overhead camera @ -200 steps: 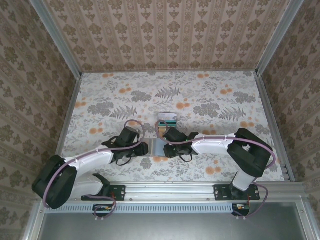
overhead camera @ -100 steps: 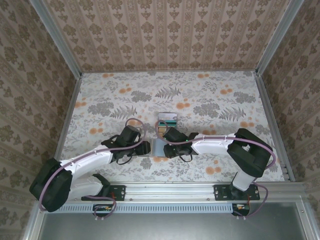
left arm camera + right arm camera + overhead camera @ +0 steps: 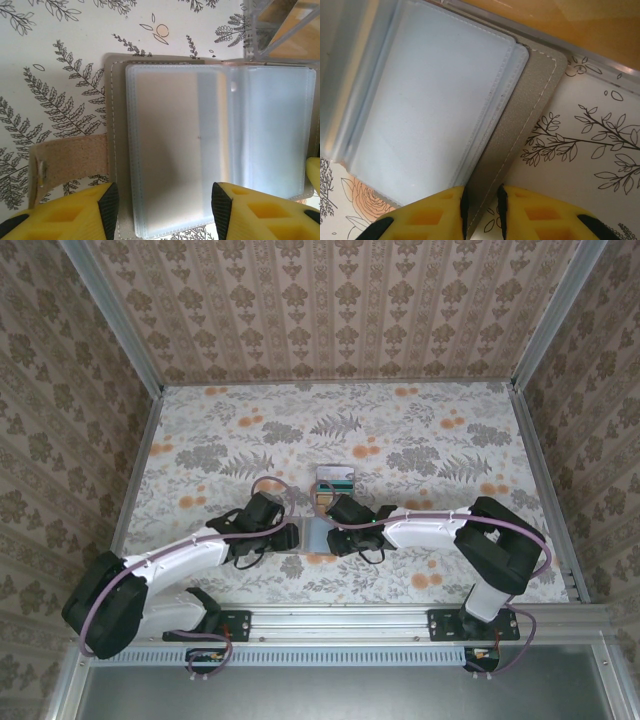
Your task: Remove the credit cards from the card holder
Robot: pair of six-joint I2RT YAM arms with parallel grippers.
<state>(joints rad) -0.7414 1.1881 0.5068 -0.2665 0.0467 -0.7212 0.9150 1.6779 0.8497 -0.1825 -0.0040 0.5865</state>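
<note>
We see the flat taupe-brown card holder (image 3: 316,533) with blue-grey clear pocket faces lying open on the floral-patterned desk (image 3: 420,440), between the two arms.

The left end effector (image 3: 165,205) hovers at the holder's left half, partly open. Its yellow fingers (image 3: 75,215) stand well apart, one over the holder's tan strap tab (image 3: 70,160) and the other over the middle of the clear pockets. We cannot tell whether these fingers touch the holder; nothing is held between them.

The right end effector (image 3: 481,200) is at the holder's right edge. Its yellow fingers are drawn together to a narrow slit, and the stitched taupe cover of the holder runs into that slit, so we read it as pinching the cover's rim. In the left wrist view, a bit of yellow finger shows at the holder's right edge.

The clear pocket faces that we see look pale and frosted; we cannot tell whether a card sits inside them.

Beyond the holder's far edge, a gold-tan plastic card (image 3: 326,496) sits in a clear plastic rack just beside the holder on the desk. A teal-green plastic card (image 3: 336,477) lies just past the gold-tan one, farther from the holder.
</note>
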